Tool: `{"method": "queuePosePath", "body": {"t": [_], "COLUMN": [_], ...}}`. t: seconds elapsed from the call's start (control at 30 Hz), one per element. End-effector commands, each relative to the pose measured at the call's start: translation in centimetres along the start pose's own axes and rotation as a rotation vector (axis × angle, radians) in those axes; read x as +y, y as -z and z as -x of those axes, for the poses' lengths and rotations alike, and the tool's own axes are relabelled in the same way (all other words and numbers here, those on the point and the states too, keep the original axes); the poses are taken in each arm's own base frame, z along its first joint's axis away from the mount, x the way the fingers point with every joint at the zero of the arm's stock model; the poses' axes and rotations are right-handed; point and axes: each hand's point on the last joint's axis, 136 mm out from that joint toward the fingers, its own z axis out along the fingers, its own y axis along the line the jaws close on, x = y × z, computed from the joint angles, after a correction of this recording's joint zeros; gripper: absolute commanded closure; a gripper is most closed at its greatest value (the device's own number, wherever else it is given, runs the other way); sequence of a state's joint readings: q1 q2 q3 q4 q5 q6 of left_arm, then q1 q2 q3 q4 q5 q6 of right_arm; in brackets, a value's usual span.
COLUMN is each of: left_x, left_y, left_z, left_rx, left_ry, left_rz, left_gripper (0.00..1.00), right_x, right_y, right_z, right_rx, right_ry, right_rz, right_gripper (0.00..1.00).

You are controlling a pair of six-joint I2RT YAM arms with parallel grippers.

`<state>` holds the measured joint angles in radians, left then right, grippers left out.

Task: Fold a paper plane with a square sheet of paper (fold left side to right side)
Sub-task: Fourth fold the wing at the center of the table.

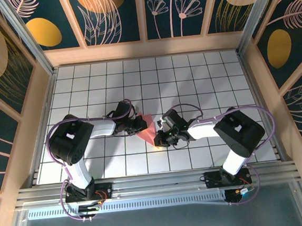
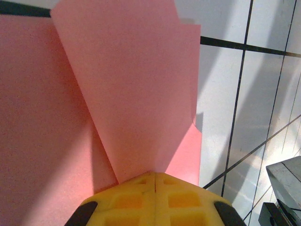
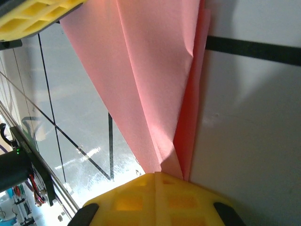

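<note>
The salmon-pink sheet of paper [image 1: 147,128] is found at the middle of the tiled tabletop [image 1: 201,77], between the two arms, already gathered into a smaller, layered shape. It is pinched from both sides. The left claw [image 2: 154,181] is pressed together on a raised flap, with a flat layer seen beside it. The right claw [image 3: 157,179] is closed on the point where several pleats converge.

The greatest risk is judged to be tearing. The thin sheet is gripped at two points, so it would be strained along the crease if the claws were drawn apart or twisted against each other. A crooked fold could also result if one layer slipped out of a pinch or the edges were brought down out of line. A crumpled crease could be caused by pressing before the flap is laid flat.

From above, the long axis is seen to run from far to near, slanted slightly rightward. The shape appears to narrow toward the near end, by the right claw, though this cannot be told with certainty.
</note>
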<state>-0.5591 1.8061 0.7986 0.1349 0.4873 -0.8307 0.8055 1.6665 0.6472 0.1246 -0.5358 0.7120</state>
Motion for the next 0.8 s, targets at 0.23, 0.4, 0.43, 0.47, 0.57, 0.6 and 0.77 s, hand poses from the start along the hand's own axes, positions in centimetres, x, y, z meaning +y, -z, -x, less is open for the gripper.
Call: {"method": "queuePosePath", "body": {"t": [0.23,0.4,0.43,0.47,0.57,0.6,0.77], "left_x": [5.6,5.6,5.5,5.5,5.4,5.3,5.2], "left_y": [-0.7,-0.6,-0.6,-0.6,-0.5,-0.5,-0.5], "left_z": [-2.0,-1.9,-1.9,-1.9,-1.9,-1.9,-1.8], "left_rx": [0.038,0.039,0.038,0.039,0.036,0.036,0.037], "left_ry": [0.078,0.075,0.076,0.074,0.071,0.071,0.071], "left_rz": [0.211,0.21,0.209,0.208,0.205,0.203,0.199], "left_gripper": [1.0,1.0,1.0,1.0,1.0,1.0,1.0], "right_x": [-4.3,-3.5,-2.9,-2.2,0.0,0.6,3.3], "right_y": [0.5,1.5,1.9,2.2,3.5,4.0,5.2], "right_z": [-6.8,-6.7,-6.4,-6.1,-5.0,-4.5,-1.8], "right_rx": [0.164,0.149,0.139,0.129,0.086,0.065,-0.024], "right_ry": [-0.077,-0.059,-0.046,-0.032,0.003,0.008,0.035], "right_rz": [-0.132,-0.114,-0.101,-0.085,-0.016,0.007,0.132], "right_gripper": [1.0,1.0,1.0,1.0,1.0,1.0,1.0]}}
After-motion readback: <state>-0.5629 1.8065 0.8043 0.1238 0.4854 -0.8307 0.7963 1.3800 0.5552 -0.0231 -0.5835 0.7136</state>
